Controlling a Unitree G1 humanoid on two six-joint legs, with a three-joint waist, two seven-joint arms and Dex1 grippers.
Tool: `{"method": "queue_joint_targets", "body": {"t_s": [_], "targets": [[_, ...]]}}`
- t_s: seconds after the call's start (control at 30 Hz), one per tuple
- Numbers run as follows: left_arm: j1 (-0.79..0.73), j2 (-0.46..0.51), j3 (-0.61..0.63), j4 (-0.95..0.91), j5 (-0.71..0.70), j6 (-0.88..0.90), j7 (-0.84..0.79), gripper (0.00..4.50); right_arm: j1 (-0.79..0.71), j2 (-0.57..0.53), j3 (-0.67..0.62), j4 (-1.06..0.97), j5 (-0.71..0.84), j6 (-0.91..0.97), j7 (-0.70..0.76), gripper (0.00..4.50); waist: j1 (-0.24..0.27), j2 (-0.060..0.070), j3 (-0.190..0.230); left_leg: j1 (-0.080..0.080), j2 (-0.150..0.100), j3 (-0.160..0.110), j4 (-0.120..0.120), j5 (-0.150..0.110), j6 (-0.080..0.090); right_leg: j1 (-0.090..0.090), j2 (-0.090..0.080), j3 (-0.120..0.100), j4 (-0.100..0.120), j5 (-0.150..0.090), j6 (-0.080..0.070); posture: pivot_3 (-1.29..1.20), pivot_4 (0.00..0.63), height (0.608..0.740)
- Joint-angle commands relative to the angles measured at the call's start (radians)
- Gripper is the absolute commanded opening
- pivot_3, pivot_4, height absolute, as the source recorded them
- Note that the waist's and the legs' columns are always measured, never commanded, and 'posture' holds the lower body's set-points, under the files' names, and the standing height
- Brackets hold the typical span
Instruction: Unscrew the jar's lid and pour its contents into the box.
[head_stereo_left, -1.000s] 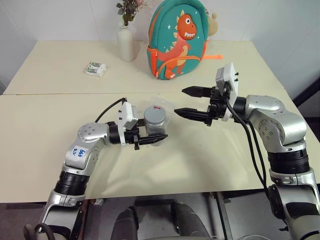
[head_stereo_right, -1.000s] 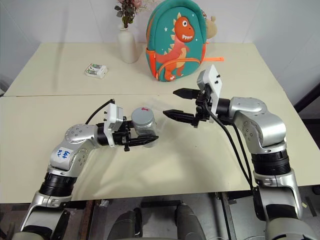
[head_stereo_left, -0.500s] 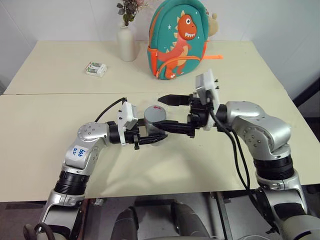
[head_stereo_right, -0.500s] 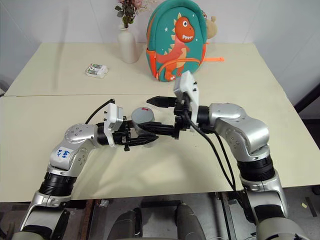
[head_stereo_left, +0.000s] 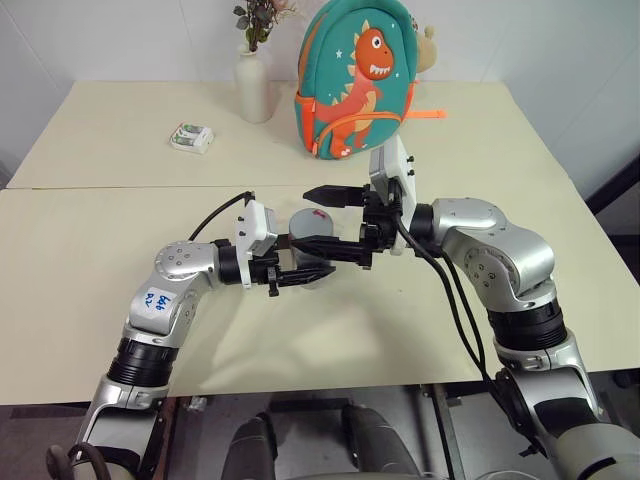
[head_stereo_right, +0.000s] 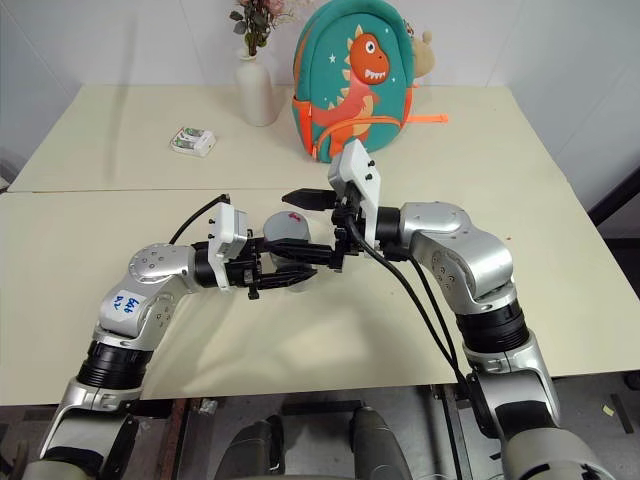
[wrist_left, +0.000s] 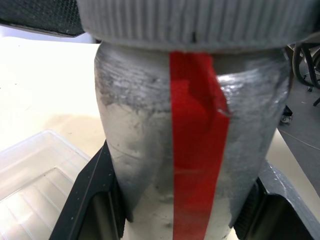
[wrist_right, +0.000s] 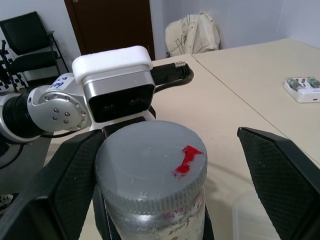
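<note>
Surroundings, far tabletop: white vase with dried flowers; beside it a teal dinosaur backpack standing upright; a small white-green packet lying flat, well apart from the arms. None of these stands between the grippers and the work.

Table: two cream surfaces joined edge to edge; the arms meet over the near one.

Box: clear, shallow tray on the near surface, seen in the left wrist view just beside and below the jar; largely hidden behind the arms in the head views.

Jar: upright, lifted off the table at the centre, red stripe down its frosted side. Contents cannot be made out.

Lid: grey, ribbed edge, small red mark on top, seated on the jar.

Left gripper: clenched on the jar's body, a black finger pressed to either side, pointing level toward the robot's right.

Right gripper: spread wide, pointing level toward the robot's left, one finger on each side of the lid with a clear gap only on the far side; grasping nothing.
</note>
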Motion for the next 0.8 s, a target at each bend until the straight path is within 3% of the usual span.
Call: {"method": "queue_joint_targets", "body": {"t_s": [0.03, 0.47, 0.8], "targets": [[-0.010, 0.004, 0.000, -0.021, -0.002, -0.015, -0.012, 2.14, -0.013, -0.054, -0.067, 0.020, -0.010, -0.025, 0.014, 4.47, 0.000, 0.000, 0.000, 0.000, 0.000, 0.000, 0.000, 0.000, 0.000, 0.000, 0.000, 0.000, 0.000, 0.000, 0.000, 0.00, 0.150, 0.740], [-0.002, 0.000, 0.004, -0.022, -0.002, -0.018, -0.011, 2.14, 0.037, -0.158, -0.127, 0.100, -0.028, -0.046, 0.050, 4.47, -0.003, 0.000, 0.000, 0.000, 0.000, 0.000, 0.000, 0.000, 0.000, 0.000, 0.000, 0.000, 0.000, 0.000, 0.000, 0.00, 0.150, 0.740], [-0.001, 0.006, 0.008, -0.021, 0.000, -0.020, -0.015, 2.14, 0.045, -0.189, -0.170, -0.002, 0.100, 0.046, 0.127, 4.47, -0.001, 0.000, 0.000, 0.000, 0.001, 0.000, 0.000, 0.000, 0.000, 0.000, 0.001, 0.000, 0.000, 0.000, 0.000, 0.00, 0.150, 0.740]]}}
